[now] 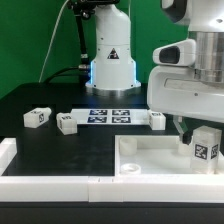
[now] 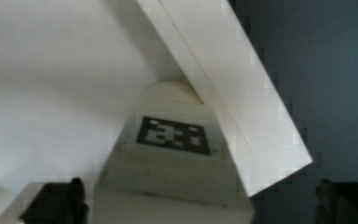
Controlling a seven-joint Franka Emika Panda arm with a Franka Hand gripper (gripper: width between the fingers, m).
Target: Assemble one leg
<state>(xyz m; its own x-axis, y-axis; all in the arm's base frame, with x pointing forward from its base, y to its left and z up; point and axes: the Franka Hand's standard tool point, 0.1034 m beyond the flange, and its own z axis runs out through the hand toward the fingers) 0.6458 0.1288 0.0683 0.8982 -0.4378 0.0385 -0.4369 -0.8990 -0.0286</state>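
Observation:
A white leg (image 1: 205,148) with a black-and-white tag stands upright at the far right of the large white tray-like part (image 1: 150,160). My gripper (image 1: 198,130) is just above it. In the wrist view the leg (image 2: 172,150) lies between my fingertips (image 2: 51,202), and my gripper (image 2: 197,205) is open around it. One finger is close to the leg's side. A dark gap shows between the leg and the other finger. The tray part's wall (image 2: 229,90) runs diagonally beside the leg.
Three more legs lie on the black table: one (image 1: 38,117), a second (image 1: 67,124), a third (image 1: 157,120). The marker board (image 1: 110,115) lies between them. The arm's base (image 1: 110,60) stands behind. A white ledge (image 1: 40,185) runs along the near edge.

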